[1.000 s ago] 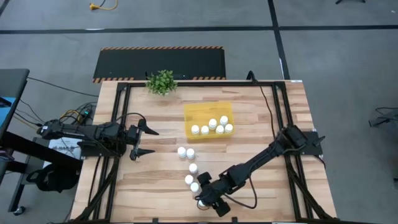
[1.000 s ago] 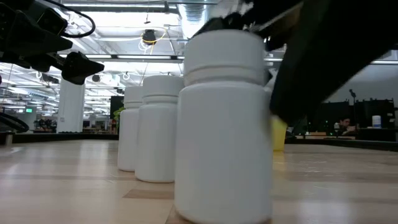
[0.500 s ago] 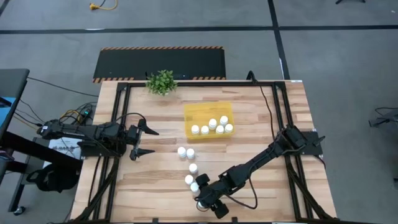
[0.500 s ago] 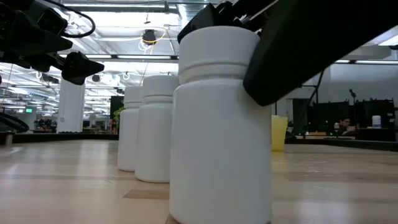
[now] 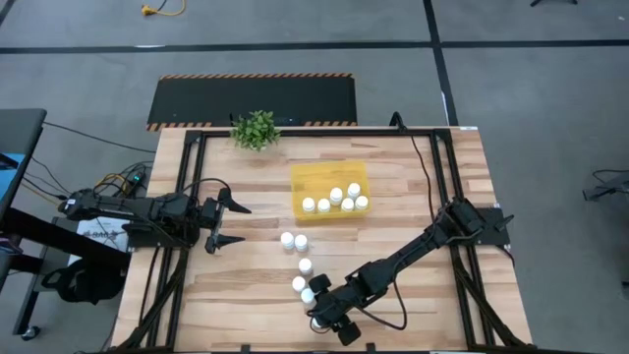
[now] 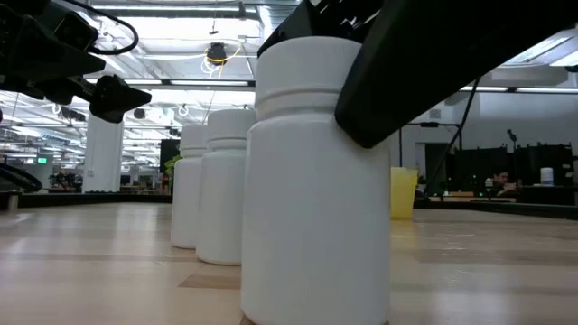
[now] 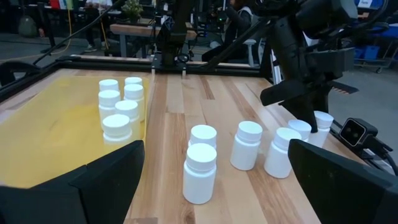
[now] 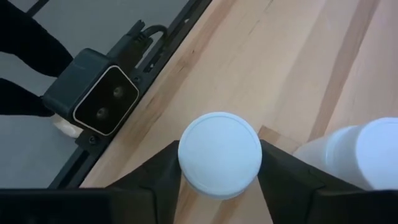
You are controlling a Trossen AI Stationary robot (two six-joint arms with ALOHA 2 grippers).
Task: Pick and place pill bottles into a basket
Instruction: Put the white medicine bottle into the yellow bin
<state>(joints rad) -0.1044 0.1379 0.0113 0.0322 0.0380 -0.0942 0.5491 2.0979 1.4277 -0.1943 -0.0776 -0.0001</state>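
From overhead I see my right gripper (image 5: 321,317) low at the near edge of the wooden table (image 5: 413,187), its jaws set either side of one white pill bottle (image 8: 220,154). In the right wrist view the two dark fingers (image 8: 158,177) sit against that bottle's round cap on both sides, so the jaws are closed on the bottle, which stands upright on the table. A small camera box (image 8: 98,92) is fixed to the table's frame just beyond it.

More loose bottles (image 5: 300,265) stand in a short line on the table, running from the gripper toward the yellow basket (image 5: 307,181). The basket lies near the table's middle with six bottles (image 5: 336,201) standing inside along its near wall.

My left gripper (image 5: 230,223) waits above the table's left side, well apart from the bottles, jaws spread wide and holding nothing. A small green plant (image 5: 256,129) stands at the far edge.
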